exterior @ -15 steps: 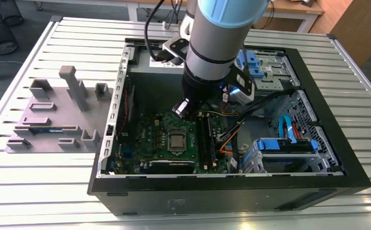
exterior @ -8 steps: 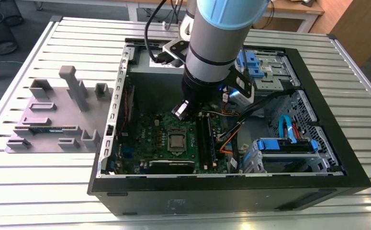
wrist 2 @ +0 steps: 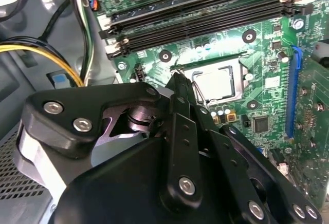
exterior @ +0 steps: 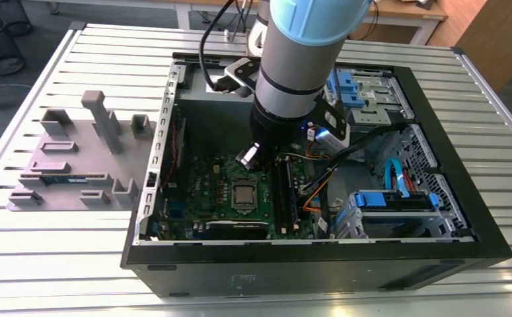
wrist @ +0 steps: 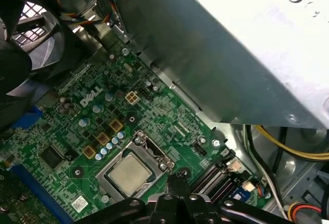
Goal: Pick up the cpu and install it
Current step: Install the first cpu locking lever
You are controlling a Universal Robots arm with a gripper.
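Fingertips of the hand (wrist 2: 181, 80) partly hidden by its own linkage; they look pinched together, holding nothing. Arm reaches down into the open case (exterior: 432, 254). The cpu (wrist: 127, 174) sits in the board's socket (wrist: 134, 168), just beside the fingertips.

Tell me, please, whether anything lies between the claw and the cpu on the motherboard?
Nothing visible does. The cpu already sits in its metal-framed socket on the green motherboard, and in both wrist views the claw hovers just beside the socket's edge with no cable or part between them.
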